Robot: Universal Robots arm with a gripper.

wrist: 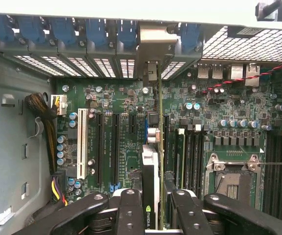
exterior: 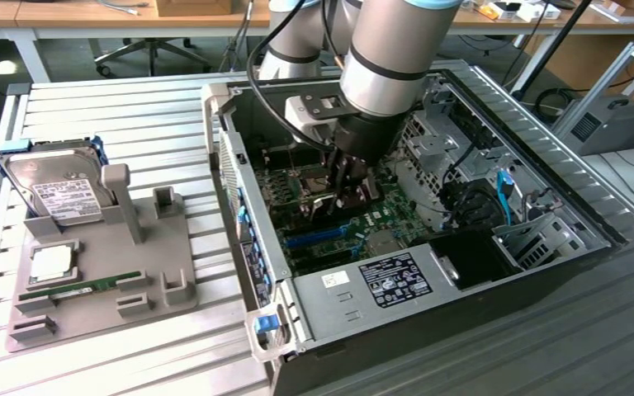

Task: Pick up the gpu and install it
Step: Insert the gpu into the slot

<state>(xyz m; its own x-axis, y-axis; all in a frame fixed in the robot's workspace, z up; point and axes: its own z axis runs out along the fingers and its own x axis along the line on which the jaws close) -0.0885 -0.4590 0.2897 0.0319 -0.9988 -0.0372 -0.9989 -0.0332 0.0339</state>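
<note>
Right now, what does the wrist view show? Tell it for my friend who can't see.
The gripper is shut on the gpu, held edge-on over the green motherboard inside the case. Its silver bracket sits among the blue clips at the rear.

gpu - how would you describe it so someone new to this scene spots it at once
Find the open computer case on the metal table, where the gripper reaches down over the green motherboard. Between its fingers stands the gpu, a thin card seen edge-on in the wrist view. Its black cooler and silver end bracket set it apart from the bare slots beside it.
</note>
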